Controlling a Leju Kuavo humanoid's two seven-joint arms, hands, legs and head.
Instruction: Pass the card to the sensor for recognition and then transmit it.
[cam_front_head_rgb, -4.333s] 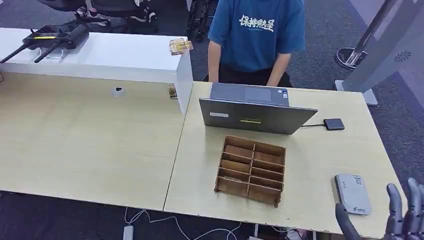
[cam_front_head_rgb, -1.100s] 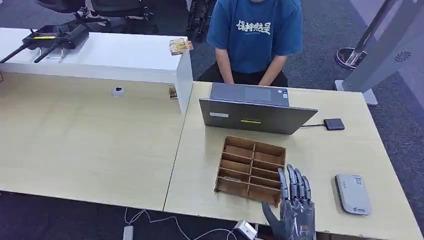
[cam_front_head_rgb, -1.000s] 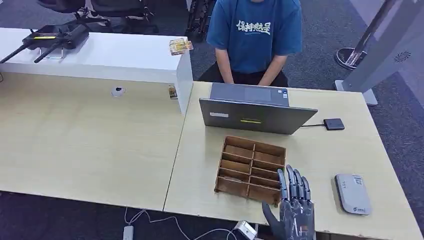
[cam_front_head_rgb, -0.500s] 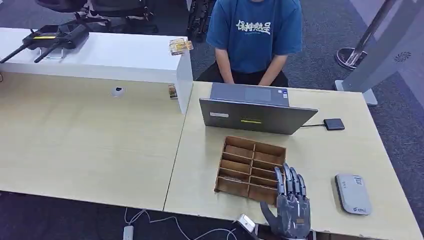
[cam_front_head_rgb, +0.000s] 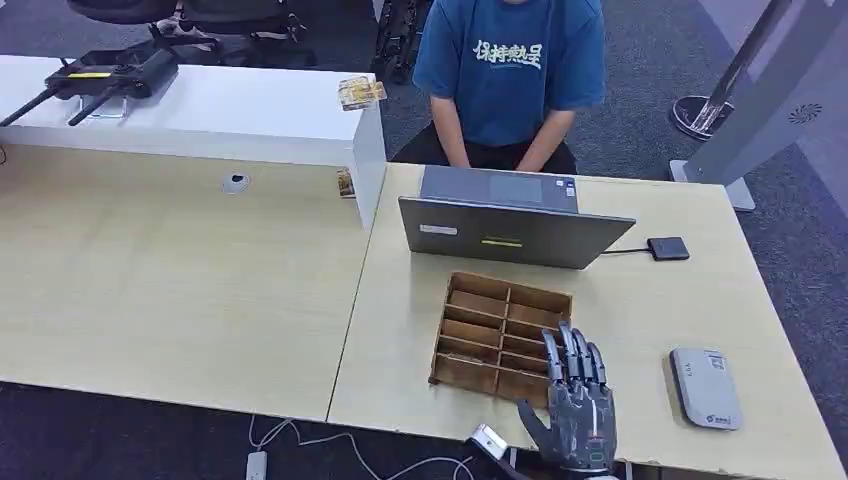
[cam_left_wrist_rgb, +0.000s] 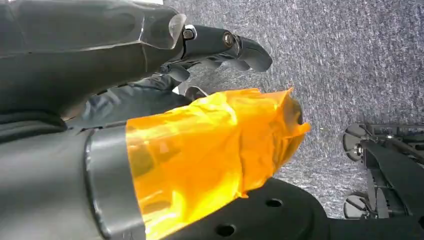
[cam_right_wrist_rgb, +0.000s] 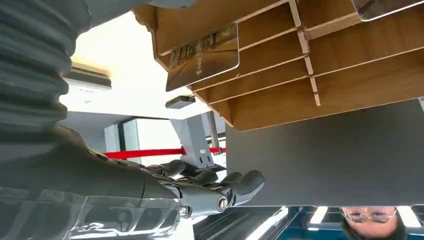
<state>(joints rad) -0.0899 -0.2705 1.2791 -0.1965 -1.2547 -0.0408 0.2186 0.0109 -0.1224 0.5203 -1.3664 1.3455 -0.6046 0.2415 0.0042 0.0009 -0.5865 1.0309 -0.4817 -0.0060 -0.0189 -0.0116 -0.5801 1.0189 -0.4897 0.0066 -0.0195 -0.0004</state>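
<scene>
Right robot hand (cam_front_head_rgb: 575, 412) is empty, fingers extended, hovering over the near corner of the wooden rack (cam_front_head_rgb: 500, 338). The card (cam_right_wrist_rgb: 204, 56) stands in a slot to the left of its fingers. Judged light, stiff, slick: pinch the exposed upper edge.

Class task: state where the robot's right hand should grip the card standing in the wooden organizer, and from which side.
Likely the card's exposed edge, sticking out of its slot in the wooden organizer. Come from above, where the right hand hovers; dividers hide the rest.

Wooden organizer (cam_front_head_rgb: 502, 340) on table (cam_front_head_rgb: 640, 330), before laptop (cam_front_head_rgb: 512, 228); sensor (cam_front_head_rgb: 705, 387) right.
</scene>
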